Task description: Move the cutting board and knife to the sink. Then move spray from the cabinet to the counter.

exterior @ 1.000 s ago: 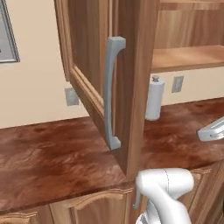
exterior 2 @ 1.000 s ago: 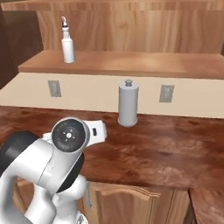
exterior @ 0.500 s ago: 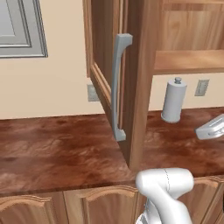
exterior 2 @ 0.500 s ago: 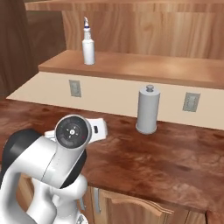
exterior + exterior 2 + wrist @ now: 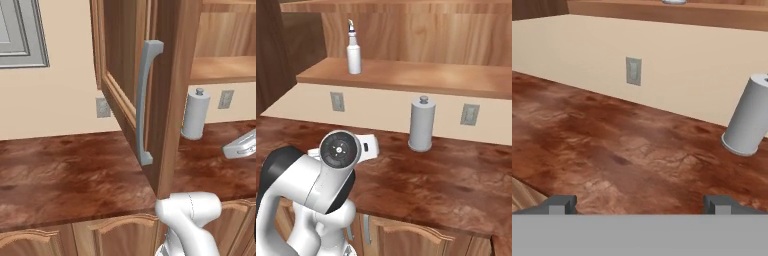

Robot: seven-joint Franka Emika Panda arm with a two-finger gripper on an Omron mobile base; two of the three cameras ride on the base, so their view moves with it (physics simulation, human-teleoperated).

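A kitchen: wooden cabinets [image 5: 165, 90], glossy counter [image 5: 426, 175], paper-towel roll [image 5: 421, 124].

Both base views have shifted — camera moved with the base, not the objects. Open cabinet door [image 5: 145, 95] and paper-towel roll [image 5: 421, 124] sit further right in frame; spray bottle [image 5: 353, 49] likewise — arm pose almost unchanged relative to base.
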